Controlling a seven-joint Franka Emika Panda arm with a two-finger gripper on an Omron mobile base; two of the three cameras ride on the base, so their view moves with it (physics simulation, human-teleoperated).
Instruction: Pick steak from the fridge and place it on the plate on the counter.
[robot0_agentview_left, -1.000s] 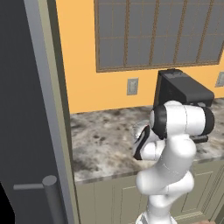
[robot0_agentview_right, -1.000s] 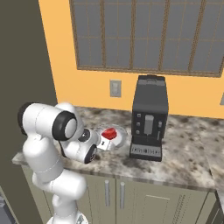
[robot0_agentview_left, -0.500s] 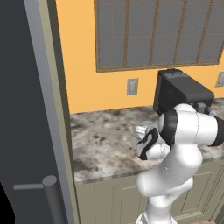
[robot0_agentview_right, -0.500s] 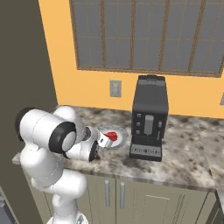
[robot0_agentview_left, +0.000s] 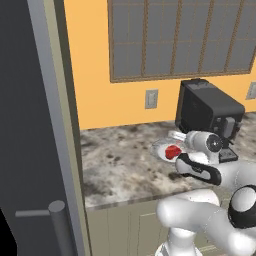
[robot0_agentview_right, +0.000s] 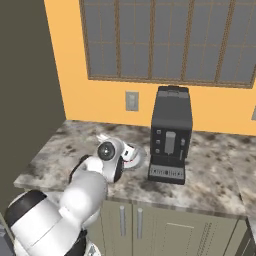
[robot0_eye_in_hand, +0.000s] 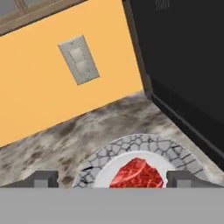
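Hand view: steak (robot0_eye_in_hand: 137, 174) on plate (robot0_eye_in_hand: 170, 151) (coffee machine (robot0_eye_in_hand: 183, 57) probably close beside).

No readable text, label, brand, number or sign anywhere.

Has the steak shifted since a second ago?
Yes. The steak now lies on the plate, nearer the coffee machine, below the open fingers.
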